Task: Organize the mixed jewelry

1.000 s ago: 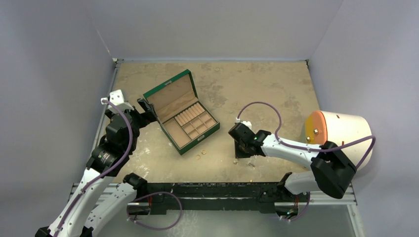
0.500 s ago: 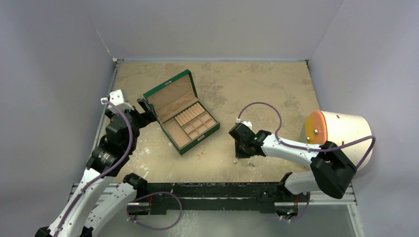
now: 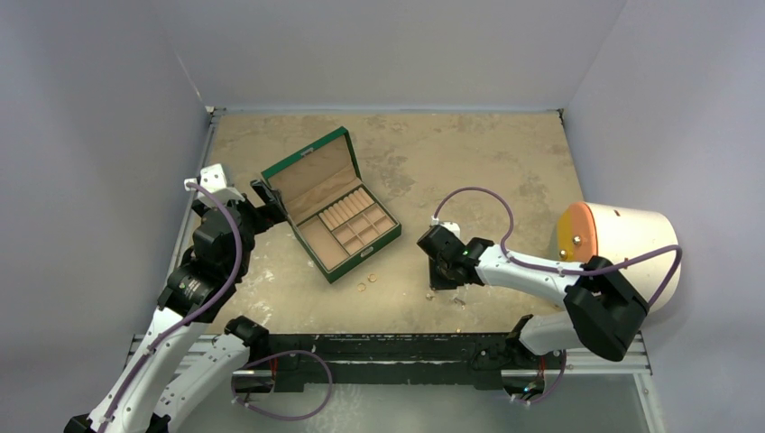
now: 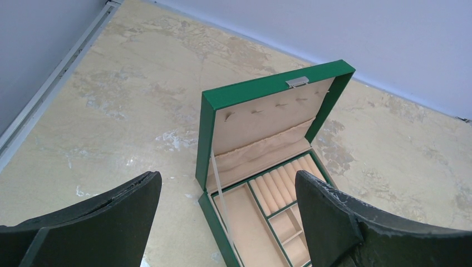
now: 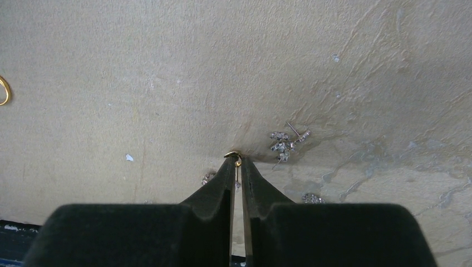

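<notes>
The right gripper (image 5: 236, 161) is pressed tip-down on the table (image 5: 167, 67), its two fingers drawn together on a gold stud (image 5: 232, 154). Only a thin slit remains between them. The pinch is made at the very tips, probably because the piece is far thinner than a finger and lies flat on the surface, so nothing broader could get under it.

In the right wrist view the stud's thin post runs up the slit, so its long axis lies along the 6-to-12 line. Its rounded gold head points to 12 o'clock, just clear of the fingertips. Whether it is gripped firmly enough to lift I cannot tell.

The rest of the jewelry is loose on the table:
- A cluster of silver studs (image 5: 283, 142) sits near the tips at 2 o'clock.
- Single silver bits lie at 8 and 4 o'clock.
- A gold ring (image 5: 3, 92) lies well apart at 9 o'clock, cut by the frame.

From above, the green box (image 3: 332, 206) stands open at 10 o'clock from the right gripper, lid tilted back, with two small gold pieces (image 3: 365, 284) just beside its near corner at 5 o'clock. The left gripper (image 4: 228, 183) hangs beside the box with fingers spread wide and empty, likely parked to leave the compartments reachable
</notes>
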`<action>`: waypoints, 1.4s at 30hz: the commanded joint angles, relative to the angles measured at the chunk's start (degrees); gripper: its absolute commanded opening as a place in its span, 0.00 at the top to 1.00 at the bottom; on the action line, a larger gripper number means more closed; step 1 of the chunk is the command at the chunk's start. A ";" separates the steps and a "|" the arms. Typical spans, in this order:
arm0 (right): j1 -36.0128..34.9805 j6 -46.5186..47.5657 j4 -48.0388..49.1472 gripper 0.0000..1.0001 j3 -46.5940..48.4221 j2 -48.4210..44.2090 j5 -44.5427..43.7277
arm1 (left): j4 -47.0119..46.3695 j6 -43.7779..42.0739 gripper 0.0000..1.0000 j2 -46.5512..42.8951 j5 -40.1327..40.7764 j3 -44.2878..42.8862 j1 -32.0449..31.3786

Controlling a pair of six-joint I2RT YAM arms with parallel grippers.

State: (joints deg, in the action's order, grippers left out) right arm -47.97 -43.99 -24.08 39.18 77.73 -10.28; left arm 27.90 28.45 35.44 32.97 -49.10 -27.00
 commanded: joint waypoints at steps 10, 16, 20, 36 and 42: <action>0.15 -1.19 -1.08 1.00 -0.77 -0.68 0.62 | -2.47 -0.14 0.10 -0.38 -0.53 -0.55 0.55; 0.15 -0.45 -2.66 1.00 0.78 -2.31 -0.75 | -2.50 -0.06 0.10 -0.26 -0.64 -0.50 0.64; 0.13 1.60 -3.65 1.00 4.07 -3.17 -2.29 | -2.52 -0.06 0.10 -0.29 -0.79 -0.55 0.71; 0.37 18.05 1.04 1.00 34.93 13.69 -3.32 | -2.41 -0.49 0.10 -0.96 -0.76 -0.54 0.94; 2.52 21.48 2.22 1.00 44.53 23.60 -0.21 | -2.18 -0.50 0.10 -1.47 -0.48 -0.52 0.99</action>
State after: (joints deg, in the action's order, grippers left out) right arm -47.13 -26.70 -23.31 78.06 97.30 -12.10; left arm 27.92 28.40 34.63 32.34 -49.10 -26.61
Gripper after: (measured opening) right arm 0.004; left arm 0.900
